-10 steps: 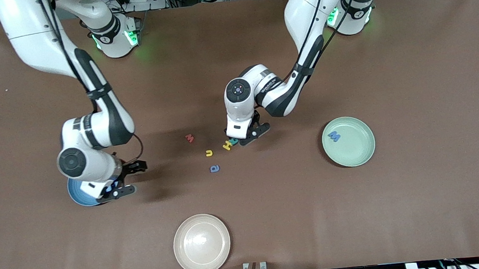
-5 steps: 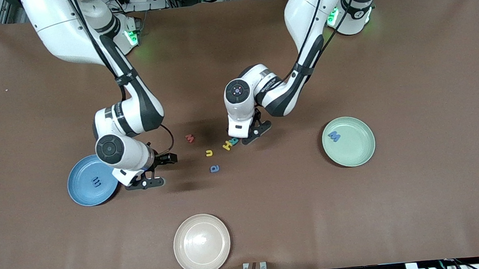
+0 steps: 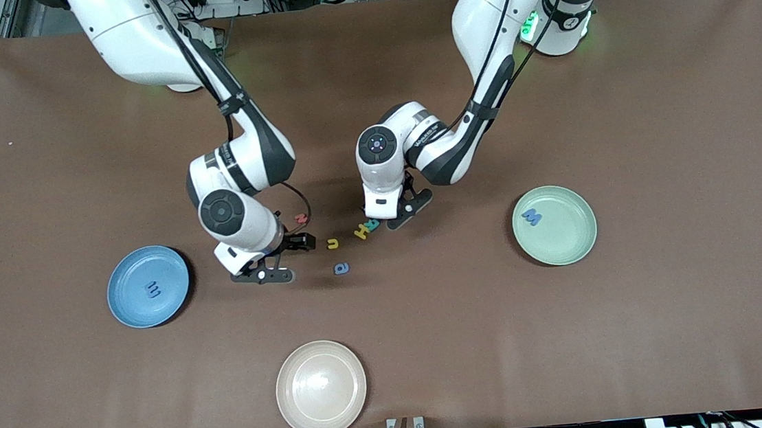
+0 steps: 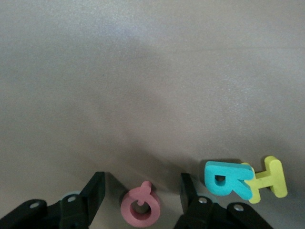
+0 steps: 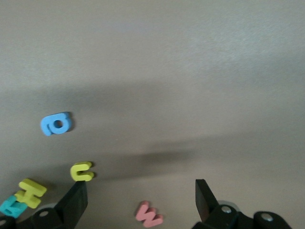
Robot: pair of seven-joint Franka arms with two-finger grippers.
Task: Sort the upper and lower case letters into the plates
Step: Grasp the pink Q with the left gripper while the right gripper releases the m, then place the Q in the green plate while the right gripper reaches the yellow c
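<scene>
Brown table [image 3: 655,114]; left tool [image 4: 141,198] brackets pink Q [image 4: 139,208]; right tool [image 5: 141,202] wide, empty.

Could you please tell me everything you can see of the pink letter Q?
The Q is a small, flat pink foam ring with a short tail. It lies flat on the brown table, between the left gripper's open fingers, with no contact visible. The teal R and yellow H lie beside it, touching each other.

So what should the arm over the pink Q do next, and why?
Probably close the left gripper on the pink Q: its open fingers already straddle that letter on the table, and only a blue W lies in the green plate.
</scene>
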